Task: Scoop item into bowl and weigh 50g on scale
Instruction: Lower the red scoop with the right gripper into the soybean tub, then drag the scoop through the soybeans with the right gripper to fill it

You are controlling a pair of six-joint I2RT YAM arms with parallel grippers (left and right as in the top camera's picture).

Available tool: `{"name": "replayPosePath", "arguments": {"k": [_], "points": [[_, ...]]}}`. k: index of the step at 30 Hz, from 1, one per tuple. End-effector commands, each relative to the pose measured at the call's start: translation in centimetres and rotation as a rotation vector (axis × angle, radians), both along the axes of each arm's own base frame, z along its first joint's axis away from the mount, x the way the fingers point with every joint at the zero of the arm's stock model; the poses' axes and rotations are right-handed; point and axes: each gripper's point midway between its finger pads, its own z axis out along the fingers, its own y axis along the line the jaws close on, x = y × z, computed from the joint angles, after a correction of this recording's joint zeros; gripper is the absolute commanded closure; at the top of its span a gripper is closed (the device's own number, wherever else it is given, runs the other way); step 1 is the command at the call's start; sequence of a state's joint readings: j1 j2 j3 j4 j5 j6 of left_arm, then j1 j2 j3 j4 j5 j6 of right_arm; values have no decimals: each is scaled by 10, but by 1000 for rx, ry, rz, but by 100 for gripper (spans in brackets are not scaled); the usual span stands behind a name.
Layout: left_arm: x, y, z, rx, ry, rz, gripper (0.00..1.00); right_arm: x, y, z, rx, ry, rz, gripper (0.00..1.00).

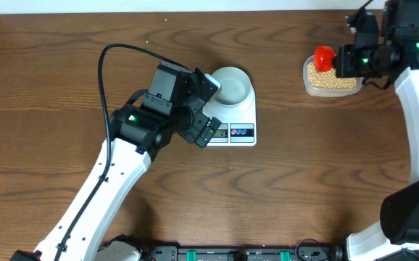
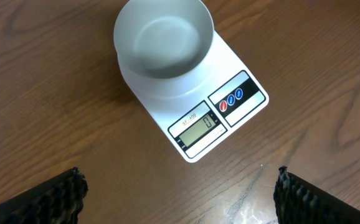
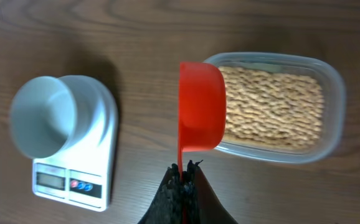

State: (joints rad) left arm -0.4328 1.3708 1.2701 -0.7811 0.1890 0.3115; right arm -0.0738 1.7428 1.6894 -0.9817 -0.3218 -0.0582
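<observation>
Pinching a red scoop (image 3: pixel 201 106), right jaws hover above beans (image 3: pixel 273 106).

left tool (image 2: pixel 180 182) cropped, scoop (image 3: pixel 200 106) handle end hidden

Worktop (image 1: pixel 304 181): dark brown wood-grain board, matt finish. You have two things standing directly on it.

1. The scale (image 1: pixel 243 122): flat, white, with rounded corners. It sits roughly midway between the left and right edges, somewhat nearer the far edge than the near one. Its sides run square to the worktop edges. The display and three buttons face the near edge, and the display reads 0.
2. A clear plastic tub (image 3: pixel 333 112): rectangular with rounded corners, close to the far right corner, its long side parallel to the far edge.

Note that scale and tub are well apart, with bare wood between them. Both sit flat, neither tilted.
</observation>
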Motion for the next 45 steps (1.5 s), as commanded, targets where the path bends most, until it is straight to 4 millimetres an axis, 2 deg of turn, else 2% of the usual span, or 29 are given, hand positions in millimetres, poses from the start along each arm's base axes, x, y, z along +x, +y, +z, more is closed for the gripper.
{"name": "replayPosePath", "arguments": {"k": [1, 4, 10, 17, 27, 35, 45], "points": [[0, -1, 1, -10, 4, -2, 2, 5, -24, 8, -25, -36, -23, 99], [0, -1, 1, -10, 4, -2, 2, 5, -39, 2, -67, -44, 11, 98], [0, -1, 1, -10, 4, -2, 2, 8, -53, -15, -103, -37, 43, 98], [0, -1, 1, -10, 4, -2, 2, 19, -63, -50, -145, -51, 23, 99], [0, -1, 1, -10, 4, -2, 2, 14, -79, -88, -112, -1, -123, 99], [0, -1, 1, -10, 4, -2, 2, 13, -76, -113, -65, 52, -150, 99], [0, -1, 1, -10, 4, -2, 2, 14, -48, -108, 104, 49, -99, 99]]}}
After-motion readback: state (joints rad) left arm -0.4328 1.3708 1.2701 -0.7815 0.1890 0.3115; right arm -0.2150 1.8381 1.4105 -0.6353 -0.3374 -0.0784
